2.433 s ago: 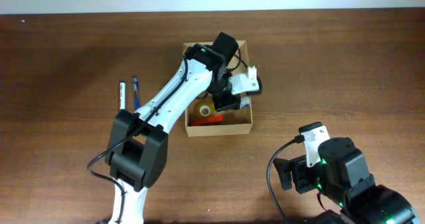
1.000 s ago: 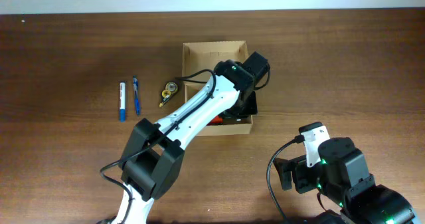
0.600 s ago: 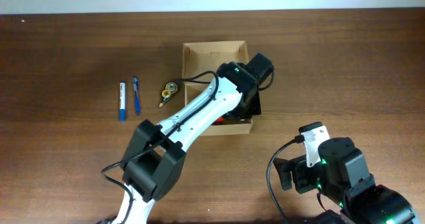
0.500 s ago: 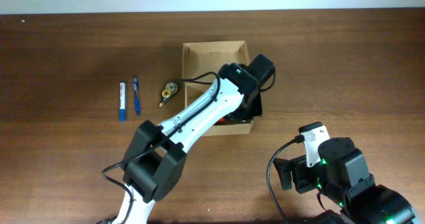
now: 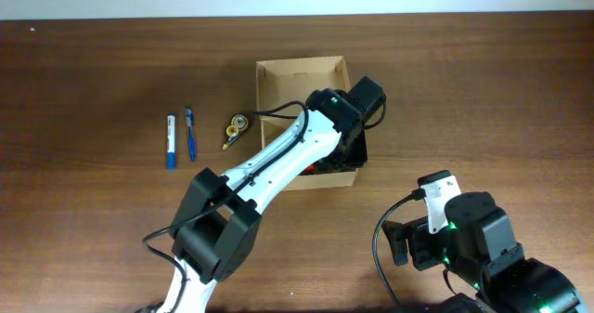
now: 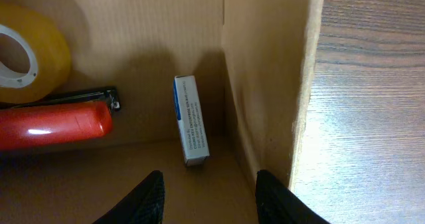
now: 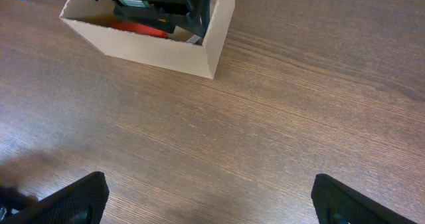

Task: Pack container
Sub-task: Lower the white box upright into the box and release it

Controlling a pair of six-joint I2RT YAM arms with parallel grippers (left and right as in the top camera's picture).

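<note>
Only left wrist view shows a packet inside the container.

A tan cardboard box, yellow tape roll, red tool, white-and-blue carton, brown wood-grain table.

Brown wood table: cardboard container mid-table; white marker, blue pen, small tape dispenser to its left.
</note>
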